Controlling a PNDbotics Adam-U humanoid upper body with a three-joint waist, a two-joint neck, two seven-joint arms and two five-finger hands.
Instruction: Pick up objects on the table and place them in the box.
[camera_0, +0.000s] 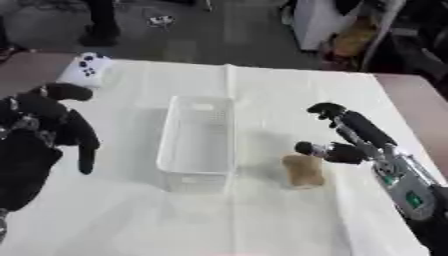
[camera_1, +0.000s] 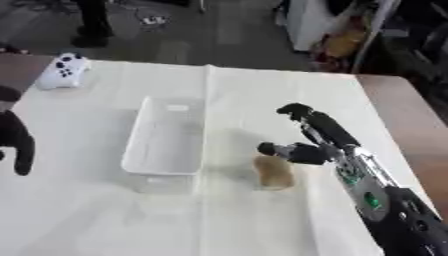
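A brown, toast-like slice of bread lies on the white cloth just right of the box. The box (camera_0: 198, 142) is a clear white plastic bin in the middle of the table, and I see nothing inside it. My right hand (camera_0: 348, 137) hovers right beside and above the bread, fingers and thumb spread, holding nothing. A white game controller (camera_0: 87, 68) rests at the far left corner of the cloth. My left hand (camera_0: 48, 125) hangs at the left edge with its fingers relaxed and drooping, well away from the box.
The white cloth (camera_0: 289, 95) covers most of the brown table (camera_0: 418, 95), whose bare wood shows at the right and far left. Clutter and furniture stand on the floor beyond the far edge.
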